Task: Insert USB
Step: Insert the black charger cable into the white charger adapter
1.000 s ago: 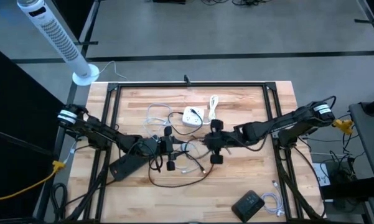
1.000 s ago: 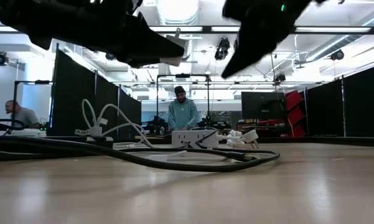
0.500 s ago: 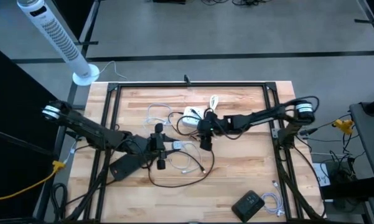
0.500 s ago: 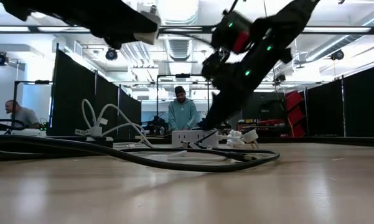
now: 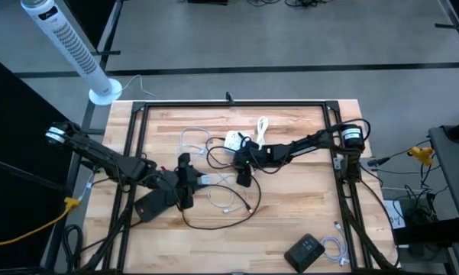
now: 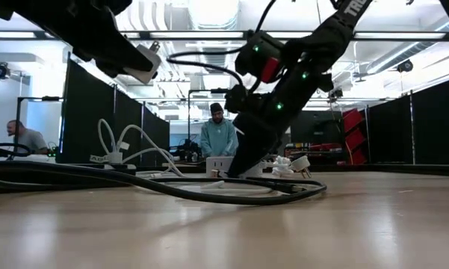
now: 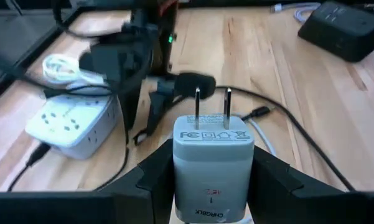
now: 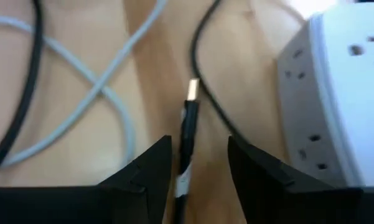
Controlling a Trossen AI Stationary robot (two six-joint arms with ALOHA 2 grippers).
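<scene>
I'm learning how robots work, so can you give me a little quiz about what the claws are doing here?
1. True or false: the left claw holds a white wall charger with its two prongs pointing away.
2. Pick one: what lies between the open fingers of the right claw? A) a black USB cable B) a spoon C) a ball
3. What colour is the power strip beside that cable?

Key: 1 true; 2 A; 3 white.

A robotics lab: black partition panels (image 6: 93, 112), ceiling lights (image 6: 209, 11), distant workstations.
</scene>
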